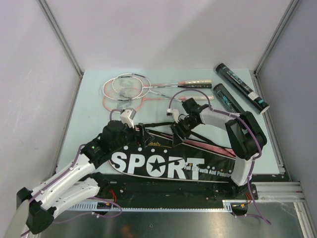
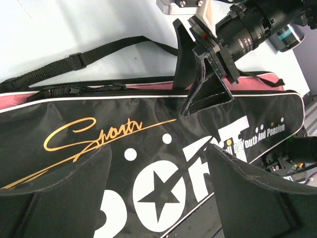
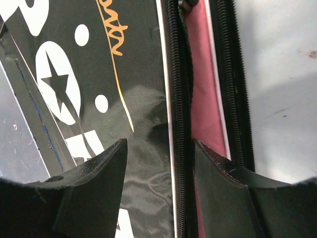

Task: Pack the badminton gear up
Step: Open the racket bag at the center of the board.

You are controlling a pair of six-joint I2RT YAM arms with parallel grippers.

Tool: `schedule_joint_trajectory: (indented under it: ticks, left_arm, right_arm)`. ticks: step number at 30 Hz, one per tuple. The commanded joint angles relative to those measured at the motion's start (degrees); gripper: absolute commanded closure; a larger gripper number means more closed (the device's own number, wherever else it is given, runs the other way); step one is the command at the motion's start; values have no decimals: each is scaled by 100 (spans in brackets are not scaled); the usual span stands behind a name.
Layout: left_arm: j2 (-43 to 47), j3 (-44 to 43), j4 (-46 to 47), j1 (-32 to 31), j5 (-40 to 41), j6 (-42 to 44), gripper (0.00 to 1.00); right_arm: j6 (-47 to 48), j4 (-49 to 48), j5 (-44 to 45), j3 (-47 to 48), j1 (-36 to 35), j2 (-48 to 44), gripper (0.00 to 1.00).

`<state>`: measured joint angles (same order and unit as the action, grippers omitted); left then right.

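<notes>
One bag (image 1: 163,166), black and long, lying flat on the pale surface (image 1: 91,116). Reads "SPORT" in big white letters, with a star inside the O. Carries "Full Of Youth And Passion" in small white print at the right end of that word. Shows "Sports" in gold script above it, with white dots close by.

One black strap (image 2: 74,62), trailing on the surface along the bag's far side.

Zip (image 3: 179,99): two dark toothed tracks along the bag's far edge, with a pink strip between them. Cannot tell whether done up or undone.

Rackets (image 1: 130,87) beyond the bag, toward its left end and well apart from it. Thin, pink and white, heads overlapping. Three heads countable, two white-rimmed and one pink. Two pale handles and one black handle visible, all pointing toward the bag's right end.

Two tubes (image 1: 241,88), dark with teal print, beyond the bag's right end. Side by side, slanted, apart from the bag. Print too small to read.

Two arms, both reaching to the bag's far edge near its middle.

Left pincer (image 2: 158,148) released, fingers spread wide above the bag's printed face, grasping nothing.

Right pincer (image 3: 158,144) just right of the left one, parted rather than clenched. One finger over the bag's black face, the other over the pink strip, the nearer zip track in the gap. Cannot tell whether the fingertips touch the fabric.
</notes>
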<state>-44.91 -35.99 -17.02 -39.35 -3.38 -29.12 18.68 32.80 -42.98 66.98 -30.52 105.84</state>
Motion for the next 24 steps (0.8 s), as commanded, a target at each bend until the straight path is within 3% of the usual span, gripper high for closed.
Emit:
schedule_joint_trajectory:
  ticks: [1, 4, 5, 10, 14, 16, 17, 18, 19, 21, 24]
  left_arm:
    - [-141, -154, 155, 51, -75, -198, 16]
    - [-395, -242, 146, 252, -573, -654, 13]
    - [-457, -277, 137, 409, -724, -926, 12]
    - [-756, -820, -56, 929, -1515, -1534, 14]
    - [-537, -1427, -205, 1035, -1448, -1693, 21]
    - [-336, -1856, -328, 1044, -1028, -1571, 29]
    - [-291, -1990, -538, 1044, -868, -1587, 29]
    - [-299, -2252, -688, 1052, -701, -1605, 27]
    - [-387, -2394, -907, 1105, -508, -1727, 22]
    - [-545, -2710, -1408, 1114, 81, -1842, 11]
    - [-1080, -3140, -1638, 1158, 329, -1957, 0]
  right_arm:
    - [-74, -308, -185, -194, -190, 77, 43]
    - [-267, -642, 113, -325, -322, 16, 57]
    - [-486, -904, 262, -352, -349, -159, 78]
    - [-996, -1485, 1230, -335, -551, -1389, 100]
    - [-2243, -2162, 2020, -335, -516, -2128, 100]
    - [-3026, -2713, 2731, -343, -682, -2182, 100]
    - [-3211, -2961, 3543, -378, -770, -2191, 100]
    - [-3691, -3216, 3847, -440, -867, -2173, 100]
    - [-3774, -4106, 3937, -579, -946, -2138, 100]
    - [-3549, -5031, 4867, -572, -1428, -1876, 100]
    - [-3398, -5878, 5178, -546, -1808, -1437, 100]
